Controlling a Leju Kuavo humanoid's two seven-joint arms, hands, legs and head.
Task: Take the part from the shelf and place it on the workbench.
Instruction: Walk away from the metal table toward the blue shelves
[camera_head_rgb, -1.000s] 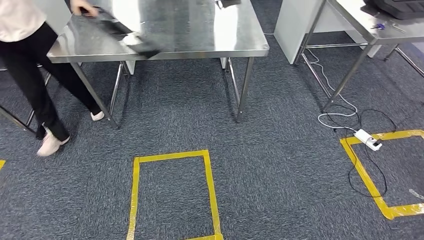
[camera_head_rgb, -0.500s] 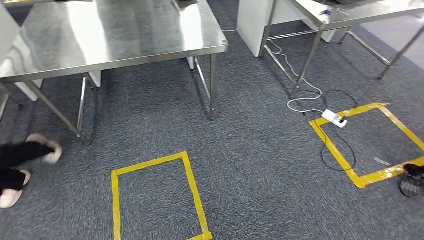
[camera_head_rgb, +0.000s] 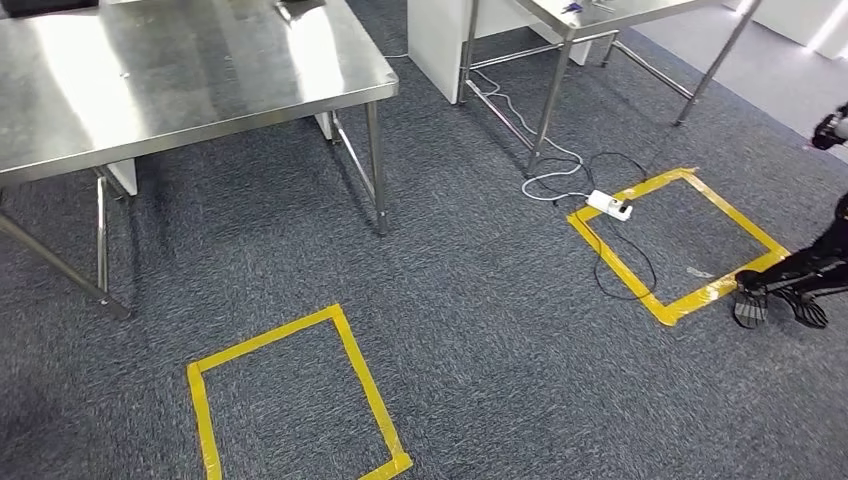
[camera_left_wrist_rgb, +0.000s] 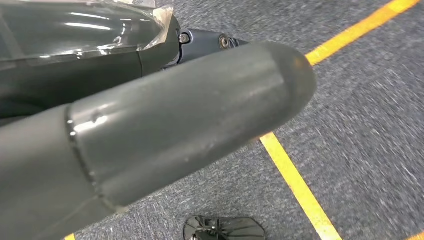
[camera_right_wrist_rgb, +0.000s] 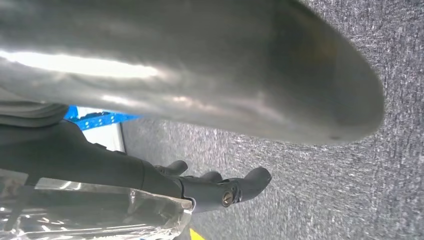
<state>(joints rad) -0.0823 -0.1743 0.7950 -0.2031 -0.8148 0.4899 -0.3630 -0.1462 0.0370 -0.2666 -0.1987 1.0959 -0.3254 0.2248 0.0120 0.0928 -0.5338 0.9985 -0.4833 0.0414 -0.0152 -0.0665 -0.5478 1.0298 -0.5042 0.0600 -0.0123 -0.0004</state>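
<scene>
The grey carpet (camera_head_rgb: 500, 330) had slid left: the robot turned right, away from the tabletop (camera_head_rgb: 180, 70). No part or shelf showed yet. Left hand (camera_left_wrist_rgb: 165, 125) and right hand (camera_right_wrist_rgb: 200, 75): open and empty.

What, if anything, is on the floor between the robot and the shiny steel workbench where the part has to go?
Nothing visible blocks the way to the shiny steel workbench: only grey carpet and a flat yellow tape rectangle lie before it. The white power strip and its black cable sit off to the right.
</scene>
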